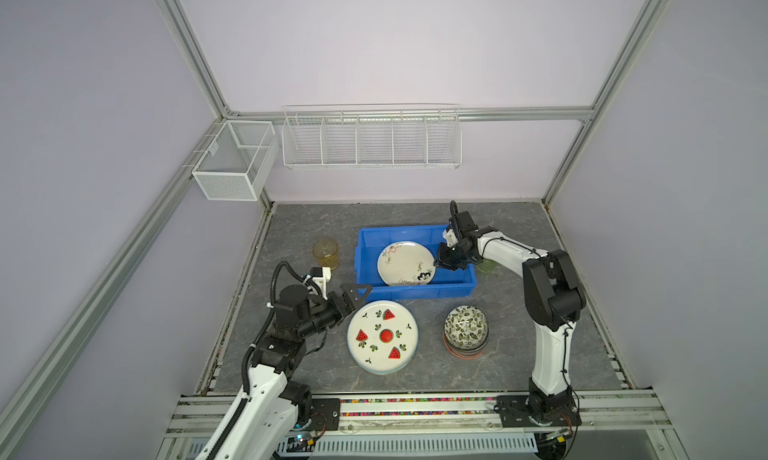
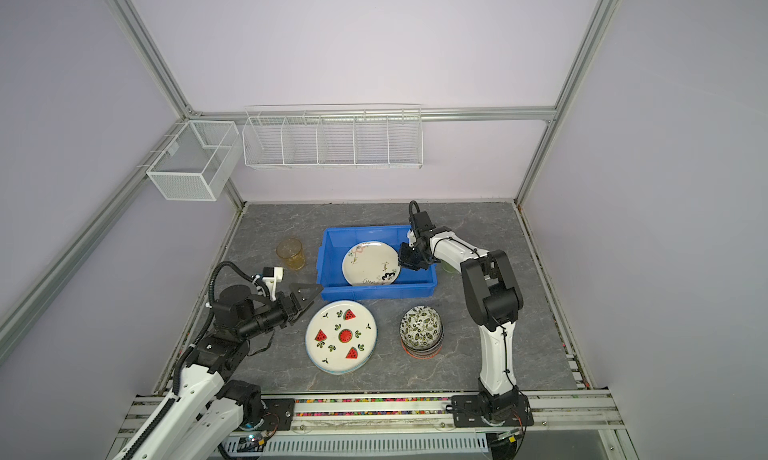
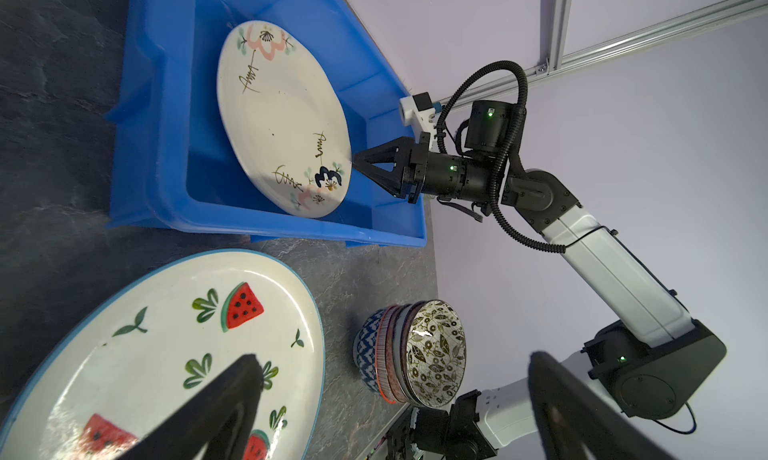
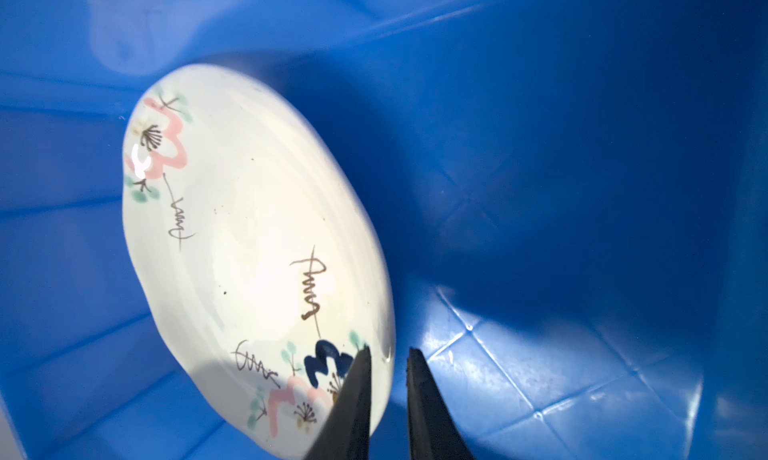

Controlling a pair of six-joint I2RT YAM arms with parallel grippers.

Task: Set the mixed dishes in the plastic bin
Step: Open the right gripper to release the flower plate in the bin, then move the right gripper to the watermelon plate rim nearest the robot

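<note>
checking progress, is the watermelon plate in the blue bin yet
No, the watermelon plate lies on the table outside the blue bin, near its front wall.

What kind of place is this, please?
Probably a robot test cell in a laboratory, not a real kitchen: plain walls in an aluminium frame, two robot arms bolted to a rail, and a watermelon plate beside a blue bin.

cream plate (image 1: 405, 262) tilting in blue bin (image 1: 415, 292)
watermelon plate (image 1: 382, 336), bowl stack (image 1: 466, 325) sitting in front; amber cup (image 1: 325, 252) standing left, perhaps a green cup (image 1: 485, 267) right.
</note>
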